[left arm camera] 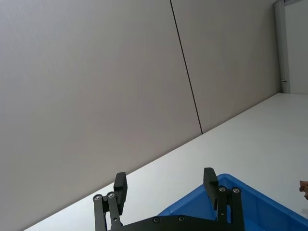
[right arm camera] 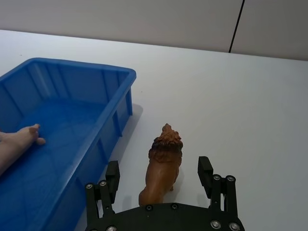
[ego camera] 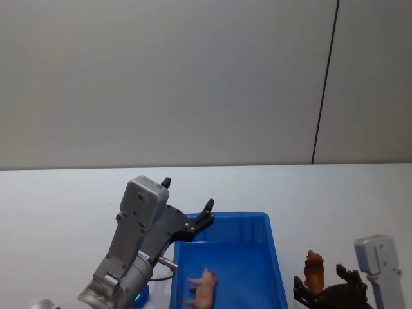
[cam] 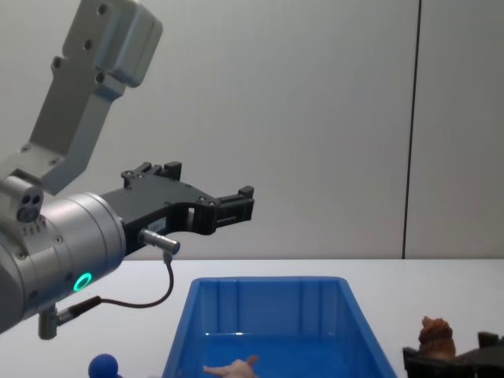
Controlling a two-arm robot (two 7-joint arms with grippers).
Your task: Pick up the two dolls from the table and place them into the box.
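Looking down from the head, the left gripper (ego camera: 187, 194) hangs above the far left corner of the blue box (ego camera: 275, 261), fingers spread with nothing between them. A pink doll (ego camera: 205, 288) lies on the box floor. To the right of the box, a brown doll (ego camera: 314, 269) stands on the white table (ego camera: 64, 199), with the right gripper (ego camera: 326, 286) low around it.

From the left wrist, the left gripper (left arm camera: 165, 179) is wide apart and empty above a corner of the box (left arm camera: 231, 202).

From the right wrist, the right gripper (right arm camera: 159, 168) is spread, and the brown doll (right arm camera: 163, 161) stands upright between its fingers, touching neither. The box (right arm camera: 118, 115) sits just beside it, the pink doll (right arm camera: 19, 142) inside.

From the chest, the left gripper (cam: 211, 187) is held high over the box (cam: 268, 285). A blue doll (cam: 103, 366) rests on the table left of the box.
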